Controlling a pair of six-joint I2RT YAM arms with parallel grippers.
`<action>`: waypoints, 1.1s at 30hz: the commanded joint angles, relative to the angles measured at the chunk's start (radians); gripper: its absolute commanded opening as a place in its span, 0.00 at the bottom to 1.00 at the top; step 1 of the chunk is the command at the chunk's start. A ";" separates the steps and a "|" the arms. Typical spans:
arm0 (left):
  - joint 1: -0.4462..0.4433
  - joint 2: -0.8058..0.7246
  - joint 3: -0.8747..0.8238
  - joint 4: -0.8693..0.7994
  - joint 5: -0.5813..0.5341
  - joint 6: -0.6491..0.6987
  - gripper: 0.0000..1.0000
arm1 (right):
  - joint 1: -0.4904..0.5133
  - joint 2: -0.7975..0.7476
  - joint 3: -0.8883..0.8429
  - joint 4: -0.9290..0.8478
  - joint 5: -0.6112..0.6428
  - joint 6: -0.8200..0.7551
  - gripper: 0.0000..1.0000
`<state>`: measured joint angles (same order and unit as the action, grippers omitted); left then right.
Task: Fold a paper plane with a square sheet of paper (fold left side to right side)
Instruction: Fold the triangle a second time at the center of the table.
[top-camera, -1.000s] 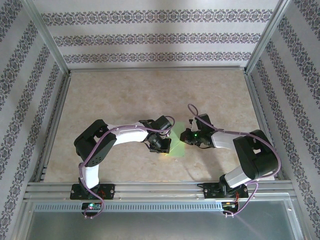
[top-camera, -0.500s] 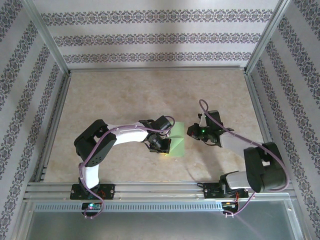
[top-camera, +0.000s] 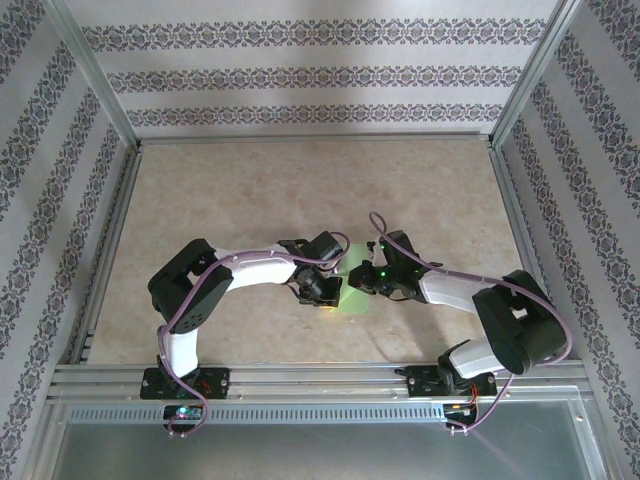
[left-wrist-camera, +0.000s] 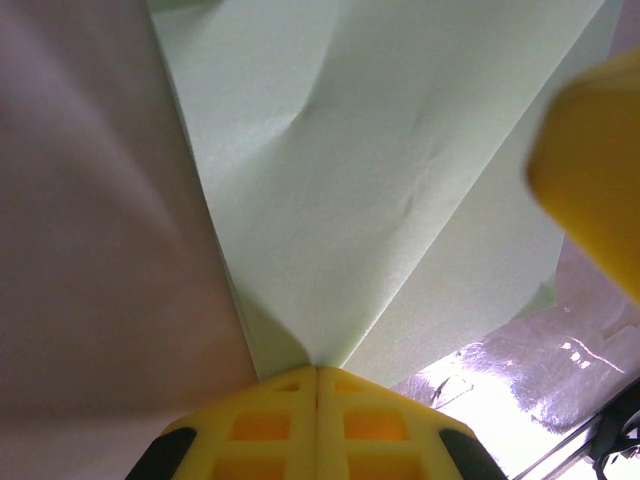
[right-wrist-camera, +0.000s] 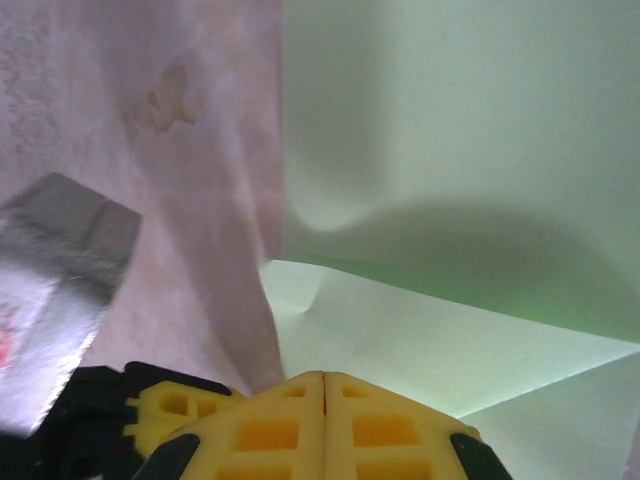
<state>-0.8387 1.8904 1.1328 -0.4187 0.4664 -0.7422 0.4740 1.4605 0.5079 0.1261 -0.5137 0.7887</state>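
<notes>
1. The square sheet of paper (top-camera: 353, 298) lies near the middle of the desk (top-camera: 260, 190), between the two grippers. It is light green and already partly folded.
2. The left gripper (left-wrist-camera: 317, 385) is clenched, its yellow fingers meeting along one seam. Two paper surfaces narrow into a V and run straight into that seam, so it is grasping the sheet at a fold (the pinch point itself is hidden by the fingers).
3. From the left wrist, the paper fans upward from the fingertips, with soft dents across its middle. A blurred yellow pad (left-wrist-camera: 595, 170) juts in at the right edge.
4. The right gripper (right-wrist-camera: 323, 395) is also clenched, finger against finger. It sits at the right side of the sheet, with a folded flap just ahead of its tips. I cannot tell whether any paper is caught between them.
5. From the right wrist, that flap lies over a larger, flat green layer, its corner slightly lifted (a shadow shows beneath it).
6. From above, both arms bend inward and their grippers almost face each other across the sheet.
</notes>
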 joint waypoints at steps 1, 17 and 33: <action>-0.014 0.018 -0.019 -0.057 -0.025 -0.015 0.00 | 0.005 0.049 -0.002 0.027 0.013 -0.001 0.00; -0.014 -0.080 0.016 0.075 0.083 -0.059 0.00 | 0.006 0.088 -0.033 -0.039 0.051 -0.025 0.00; 0.007 0.007 0.012 0.195 0.095 -0.098 0.00 | 0.009 0.092 -0.034 -0.036 0.055 -0.022 0.00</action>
<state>-0.8375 1.8698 1.1358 -0.2676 0.5499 -0.8204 0.4744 1.5272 0.5049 0.1368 -0.4992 0.7795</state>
